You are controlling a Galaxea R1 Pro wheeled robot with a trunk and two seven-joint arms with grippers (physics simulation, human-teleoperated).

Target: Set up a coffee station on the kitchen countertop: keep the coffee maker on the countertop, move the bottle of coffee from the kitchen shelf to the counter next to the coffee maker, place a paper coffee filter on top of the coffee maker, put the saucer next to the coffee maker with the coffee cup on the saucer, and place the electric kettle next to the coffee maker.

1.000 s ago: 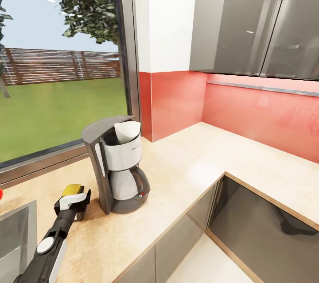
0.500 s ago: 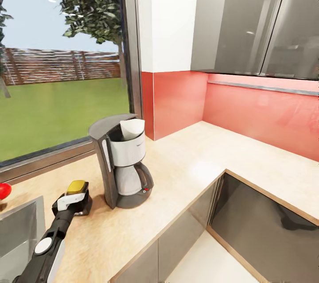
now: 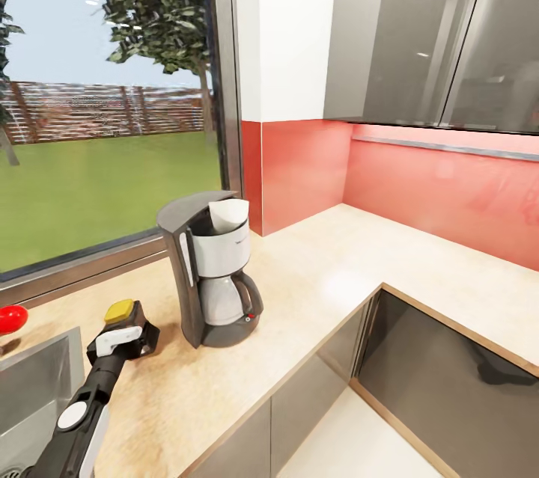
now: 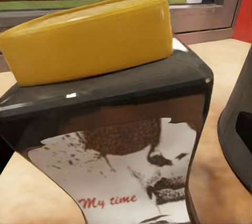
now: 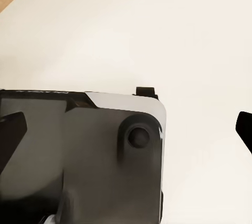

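While the left tool (image 3: 123, 336) is open around the bottle of coffee (image 3: 120, 311) on the bench (image 3: 314, 291) beside the coffee maker (image 3: 213, 268), the right tool's state is unclear.

Gold-capped bottle of coffee (image 3: 122, 317) beside coffee maker (image 3: 212, 268)

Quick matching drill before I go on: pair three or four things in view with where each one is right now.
Things:
1. white paper cone filter
2. black squarish bottle with yellow cap
3. tall dark grey coffee maker
4. round red object

Places:
A. between the left hand's open jaws
B. on the light wood-grain countertop
C. in the coffee maker's top
D. at the head view's left edge

Pairs: 1-C, 2-A, 3-B, 4-D
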